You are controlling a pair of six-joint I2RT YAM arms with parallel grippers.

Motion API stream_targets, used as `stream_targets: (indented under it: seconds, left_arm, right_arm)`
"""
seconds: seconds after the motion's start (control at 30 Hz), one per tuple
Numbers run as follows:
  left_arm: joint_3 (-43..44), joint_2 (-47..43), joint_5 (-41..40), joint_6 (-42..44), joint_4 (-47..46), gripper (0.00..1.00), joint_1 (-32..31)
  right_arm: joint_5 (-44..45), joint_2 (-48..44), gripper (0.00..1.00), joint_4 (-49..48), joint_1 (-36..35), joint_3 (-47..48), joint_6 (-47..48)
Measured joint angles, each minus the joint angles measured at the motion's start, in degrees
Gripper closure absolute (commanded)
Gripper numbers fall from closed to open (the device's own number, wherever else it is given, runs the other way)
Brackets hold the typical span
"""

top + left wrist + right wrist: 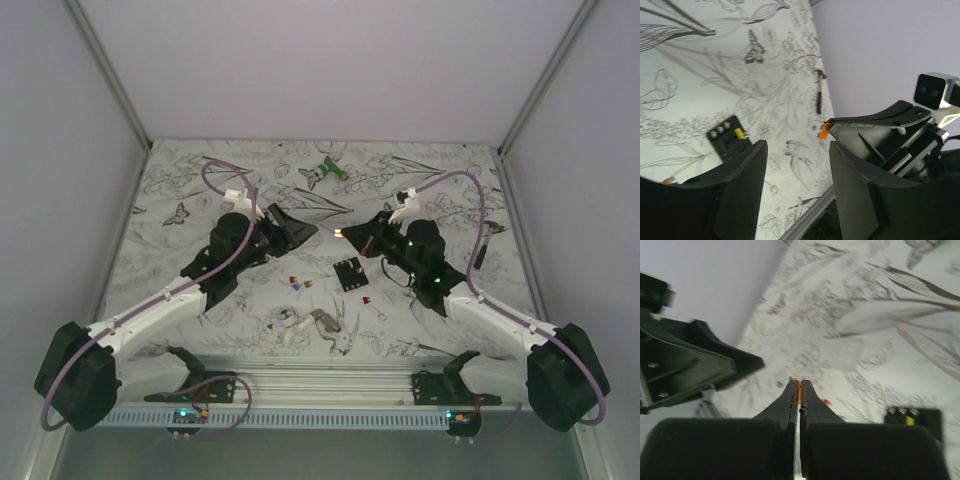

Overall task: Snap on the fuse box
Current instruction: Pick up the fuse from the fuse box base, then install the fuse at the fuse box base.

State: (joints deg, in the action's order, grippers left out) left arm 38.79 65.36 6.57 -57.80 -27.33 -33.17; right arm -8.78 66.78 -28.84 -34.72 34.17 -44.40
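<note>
Fuse (799, 392), orange, in right pincer (799, 382); left-wrist view clearest.

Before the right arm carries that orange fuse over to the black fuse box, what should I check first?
1. The right gripper grips the orange fuse: ok.
2. The left gripper is open, nothing between its fingers: ok.
3. The fuse box lies flat, slots up: ok.
4. A free slot for this fuse: cannot tell; a yellow fuse fills one.
5. The fuse sits straight in the grip: cannot tell.
</note>
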Motion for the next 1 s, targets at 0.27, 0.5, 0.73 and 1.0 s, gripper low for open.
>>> stream_targets:
  seconds: [0.27, 0.5, 0.73, 1.0]
  left_arm:
    - [-0.72, 3.61, 1.36, 2.56, 5.92, 0.31, 3.21]
    - [-0.26, 8.50, 2.89, 5.95, 11.26, 0.22, 4.57]
    - [0.39, 10.73, 3.41, 9.22, 16.37, 0.01, 5.92]
    - [0.48, 7.80, 0.50, 12.35, 22.34, 0.01, 8.31]
  right_arm:
    - [6.27, 1.70, 1.00, 25.42, 0.04, 7.17, 9.79]
    - [11.89, 8.46, 1.00, 43.56, -0.48, 16.44, 16.15]
    - [18.78, 17.00, 1.00, 55.65, -5.55, 24.13, 19.17]
    - [26.29, 25.57, 1.00, 64.13, -11.23, 30.69, 19.78]
